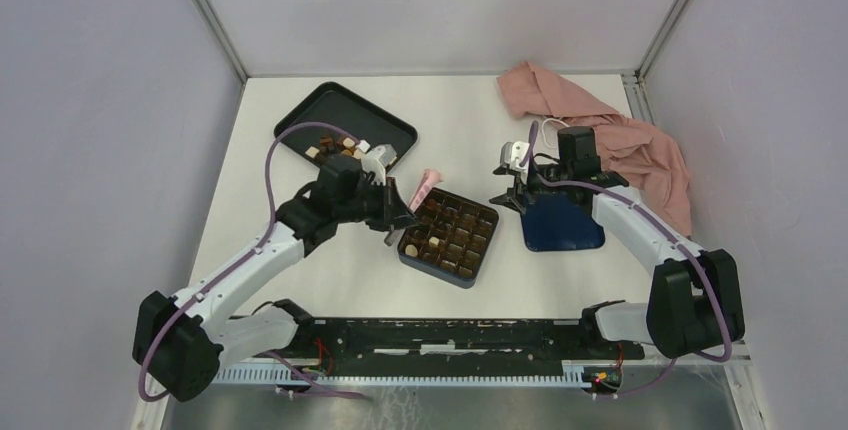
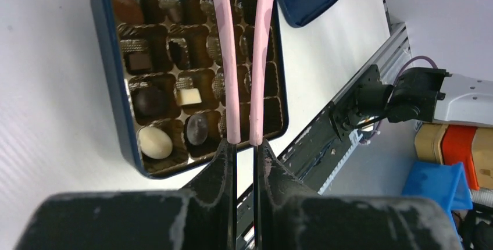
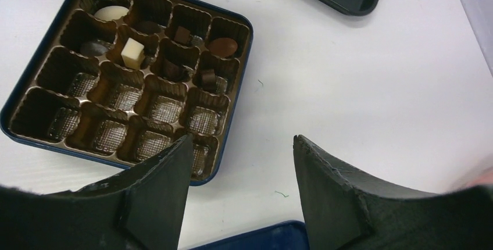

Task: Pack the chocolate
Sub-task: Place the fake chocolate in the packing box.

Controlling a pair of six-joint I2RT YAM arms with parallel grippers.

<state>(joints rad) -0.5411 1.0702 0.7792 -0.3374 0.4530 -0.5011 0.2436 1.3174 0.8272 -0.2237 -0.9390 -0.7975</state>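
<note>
Chocolate (image 2: 155,142) in box (image 2: 112,70) (tongs (image 2: 224,58): left-wrist view)

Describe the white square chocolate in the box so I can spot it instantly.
Find the dark blue box of grid compartments near the black tray. In its filled half, go to the corner holding the cream oval and step one compartment diagonally inward. There sits the white square chocolate: the box's only pale square piece; those beside it are dark.
</note>
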